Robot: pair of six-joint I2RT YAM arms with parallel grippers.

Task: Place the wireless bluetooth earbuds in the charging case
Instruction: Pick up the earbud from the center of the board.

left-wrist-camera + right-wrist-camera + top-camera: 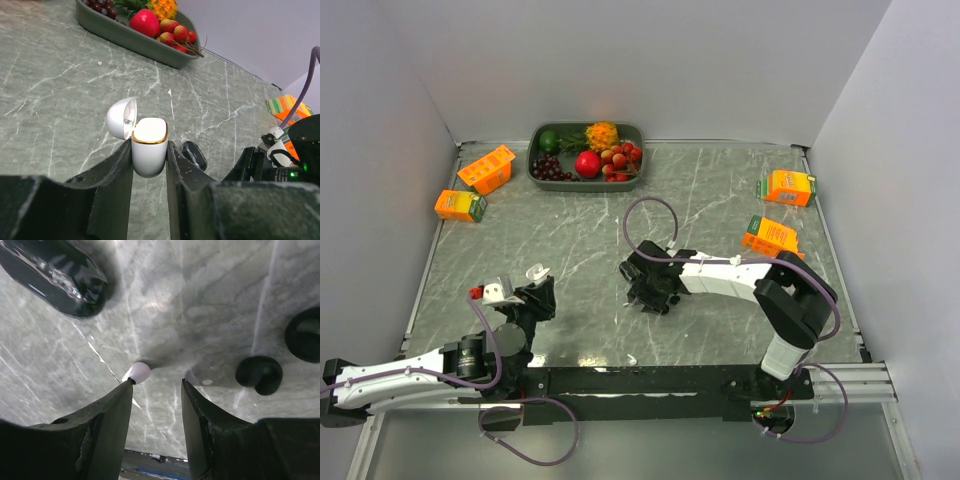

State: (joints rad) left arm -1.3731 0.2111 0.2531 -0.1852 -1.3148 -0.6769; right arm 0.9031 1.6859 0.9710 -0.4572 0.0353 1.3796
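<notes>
no text, brand or number could be read anywhere. the orange cartons (487,168) far beyond the left gripper (150,155) and the other orange pair (788,187) off to the right of the right gripper (648,298) bore print too small to make out. inside the open lid (122,117) of the charging case (149,142), clamped in the left gripper, sat a small dark mark, illegible.

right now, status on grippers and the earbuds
Left gripper shut on charging case, lid open. Right gripper open, low over table, white earbud at one fingertip, not gripped. Black earbud loose nearby; nothing seen blocking.
</notes>
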